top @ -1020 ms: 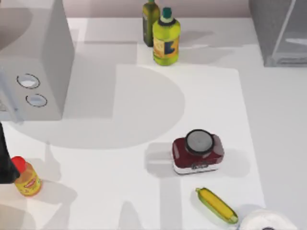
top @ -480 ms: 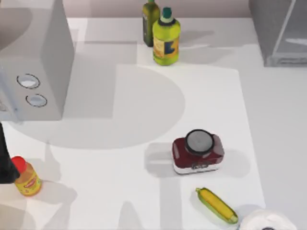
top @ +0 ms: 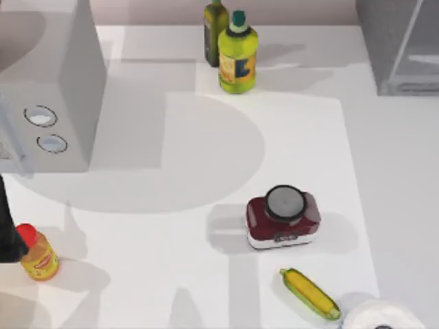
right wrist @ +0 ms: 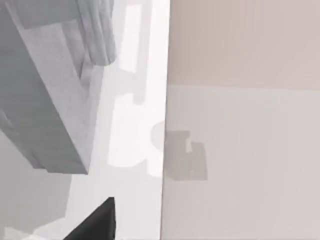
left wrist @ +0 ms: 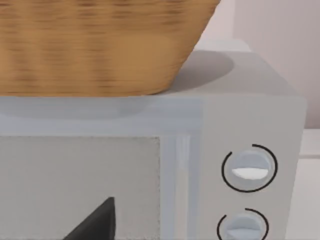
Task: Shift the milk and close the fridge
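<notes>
- Fridge [top: 401, 44] stands at the table's far right corner, a grey box cut by the edge of the top view. Seen from the right wrist it is a grey slab [right wrist: 45, 100] against the pale wall.
- Right gripper [right wrist: 95, 222] shows as a dark wedge in its own wrist view, near that grey slab. Whether it is wide or narrow I cannot tell.
- Left gripper [left wrist: 95, 225] is likewise a dark wedge, facing the front of the grey box with two round rings [left wrist: 240, 150]. Its state I cannot tell either.
- Left arm [top: 7, 226] sits at the table's left edge, just beside the yellow red-capped bottle [top: 38, 255].
- A wicker basket [left wrist: 100, 45] rests on top of the ringed box.
- Further out on the table [top: 171, 274], the red jar [top: 282, 218] stands right of centre, with a corn cob [top: 310, 293] near it.
- Two oil bottles [top: 237, 55] stand together at the far edge.
</notes>
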You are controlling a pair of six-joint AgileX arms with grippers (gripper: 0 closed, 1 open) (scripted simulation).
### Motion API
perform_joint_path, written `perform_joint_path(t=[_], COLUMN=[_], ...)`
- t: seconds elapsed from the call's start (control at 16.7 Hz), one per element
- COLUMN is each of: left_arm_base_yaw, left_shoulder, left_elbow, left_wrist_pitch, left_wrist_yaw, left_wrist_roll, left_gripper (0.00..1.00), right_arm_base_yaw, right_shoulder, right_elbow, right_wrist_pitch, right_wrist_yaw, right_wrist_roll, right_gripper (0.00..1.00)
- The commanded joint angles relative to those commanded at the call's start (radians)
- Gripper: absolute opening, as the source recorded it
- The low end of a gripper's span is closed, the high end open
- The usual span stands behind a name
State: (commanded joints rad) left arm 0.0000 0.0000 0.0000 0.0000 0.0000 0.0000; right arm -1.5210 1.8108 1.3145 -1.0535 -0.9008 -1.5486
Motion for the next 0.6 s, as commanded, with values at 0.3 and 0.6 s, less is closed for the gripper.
perform_joint_path(t=[0.3,0.6], left_arm_base_yaw=[0.0,0.0], left_shoulder=[0.0,0.0], left_elbow=[0.0,0.0], left_wrist_pitch=[0.0,0.0], left_wrist_yaw=[0.0,0.0], left_wrist_roll=[0.0,0.0], left_gripper=[1.0,1.0], right_arm_base_yaw=[0.268,0.508], right_shoulder=[-0.007,0.003], right_elbow=[0.007,-0.013], right_wrist_pitch=[0.383,0.684], right_wrist_yaw=[0.078,0.15], right_wrist_roll=[0.478,0.837], right_gripper=[1.0,1.0])
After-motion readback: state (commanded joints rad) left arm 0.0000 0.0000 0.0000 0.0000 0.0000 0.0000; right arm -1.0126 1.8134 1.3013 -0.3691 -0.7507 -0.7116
